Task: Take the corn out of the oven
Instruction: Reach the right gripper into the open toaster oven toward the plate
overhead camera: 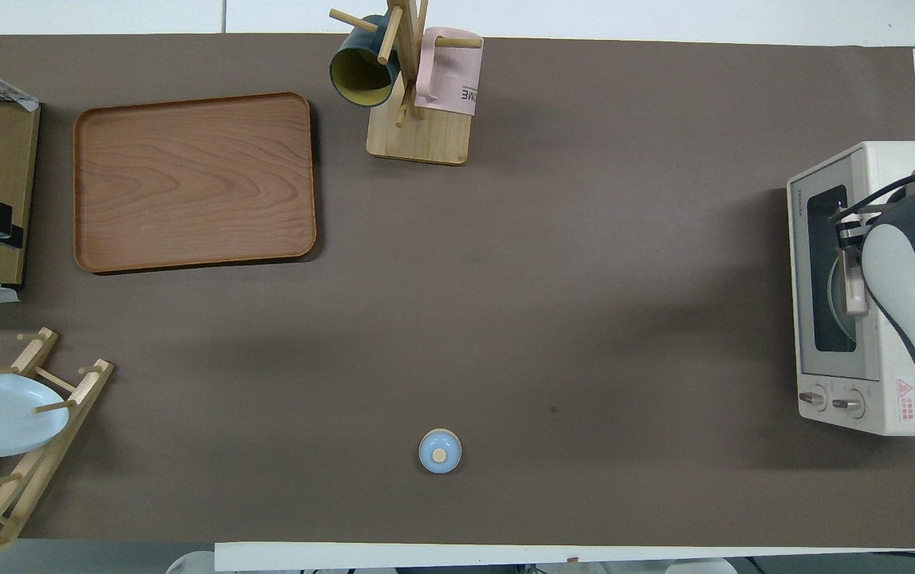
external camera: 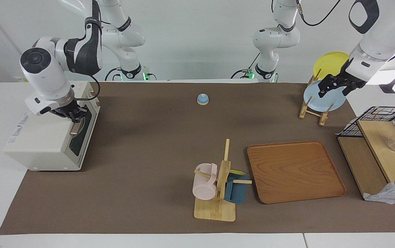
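The cream-white oven point(external camera: 42, 141) stands at the right arm's end of the table, its dark glass door shut; it also shows in the overhead view point(overhead camera: 888, 399). My right gripper point(external camera: 76, 115) is down at the top front edge of the oven, at the tan bar handle point(external camera: 74, 128), near the end of the handle farther from the robots point(overhead camera: 854, 291). The corn is hidden; only a pale round dish point(overhead camera: 834, 299) shows through the glass. My left gripper point(external camera: 333, 87) hangs open and empty in the air beside the plate rack.
A plate rack point(external camera: 312, 106) holds a blue plate point(external camera: 323, 98) and a yellow plate point(external camera: 329, 63). A wooden tray point(external camera: 294, 170), a mug tree point(external camera: 218, 186) with two mugs, a small blue bell point(external camera: 202, 99) and a wire basket shelf point(external camera: 380, 148) are on the table.
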Action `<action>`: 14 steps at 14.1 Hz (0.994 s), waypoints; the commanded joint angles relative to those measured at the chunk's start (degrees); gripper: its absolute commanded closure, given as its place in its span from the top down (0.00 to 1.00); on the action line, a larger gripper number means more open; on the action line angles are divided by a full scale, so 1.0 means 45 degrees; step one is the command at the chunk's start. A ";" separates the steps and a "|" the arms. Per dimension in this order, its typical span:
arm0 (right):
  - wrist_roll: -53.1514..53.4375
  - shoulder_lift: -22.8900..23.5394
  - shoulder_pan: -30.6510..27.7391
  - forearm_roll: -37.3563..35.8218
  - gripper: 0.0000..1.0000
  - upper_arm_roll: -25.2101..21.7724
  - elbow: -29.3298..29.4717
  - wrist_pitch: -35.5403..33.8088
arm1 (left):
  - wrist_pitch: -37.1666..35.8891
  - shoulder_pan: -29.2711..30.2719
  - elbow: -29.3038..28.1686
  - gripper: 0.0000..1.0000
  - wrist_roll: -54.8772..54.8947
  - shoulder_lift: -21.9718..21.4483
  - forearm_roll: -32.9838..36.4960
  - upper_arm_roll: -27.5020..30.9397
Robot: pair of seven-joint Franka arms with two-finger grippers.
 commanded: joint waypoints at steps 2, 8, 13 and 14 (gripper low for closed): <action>0.1137 -0.0170 0.0281 -0.0176 0.00 0.0081 -0.1177 0.1226 | 0.0067 0.0008 -0.0319 1.00 0.0125 -0.0320 -0.0062 0.0087; 0.2760 0.0648 0.1474 -0.0059 0.00 0.0082 -0.1532 0.2730 | 0.0145 0.0008 -0.0319 1.00 0.0106 -0.0300 -0.0062 0.0087; 0.2957 0.2210 0.1514 0.1366 0.00 0.0082 -0.1552 0.4489 | 0.0086 0.0008 -0.0300 1.00 0.0125 -0.0320 -0.0062 0.0087; 0.2957 0.2464 0.1514 0.1599 0.00 0.0101 -0.1552 0.4724 | 0.0086 0.0008 -0.0300 1.00 0.0106 -0.0300 -0.0062 0.0087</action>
